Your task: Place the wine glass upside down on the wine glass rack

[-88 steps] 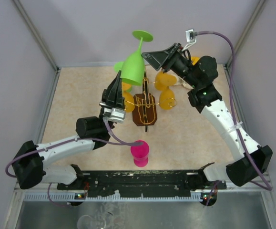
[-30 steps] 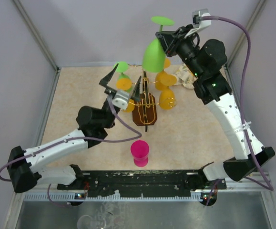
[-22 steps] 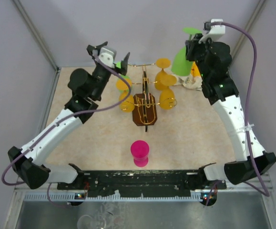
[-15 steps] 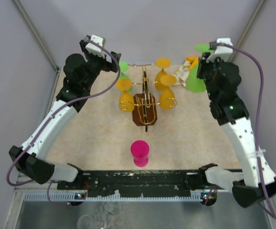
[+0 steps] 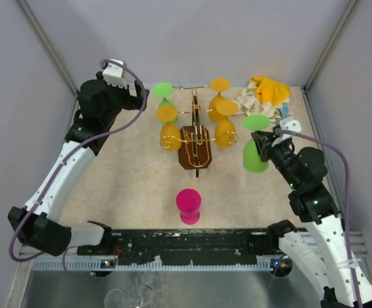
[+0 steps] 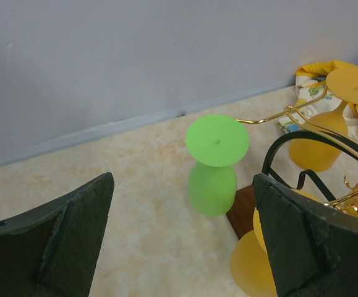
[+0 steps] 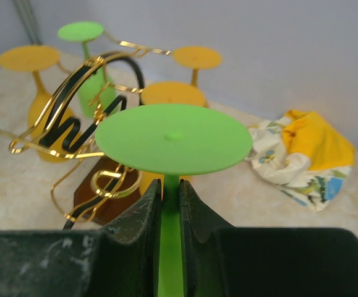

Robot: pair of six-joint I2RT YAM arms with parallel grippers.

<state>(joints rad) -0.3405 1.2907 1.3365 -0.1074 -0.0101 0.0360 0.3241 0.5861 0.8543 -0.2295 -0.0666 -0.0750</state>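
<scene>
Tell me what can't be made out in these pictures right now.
Right wrist: the bowl of the held green glass, hidden below the right fingers.
Top: whether that glass's rim touches the table; the overhead angle doesn't show it.
Left wrist: most of the rack, cut off by the right edge and a left finger.

The wine glass rack [image 5: 195, 138] is standing mid-desk [image 5: 121, 173], with upturned glasses [image 5: 170, 135] hanging on both its sides. The wine glass [image 5: 256, 156] is being held to the right of the rack and apart from it, foot uppermost, its stem lying between the right hand's [image 5: 266, 142] fingers. A cloth [image 5: 266, 93] is lying in the far right corner. A cup [image 5: 188, 205] is standing in front of the rack. The left hand [image 5: 134, 96] is hovering at far left, near the rack's back-left glass [image 5: 166, 101].
</scene>
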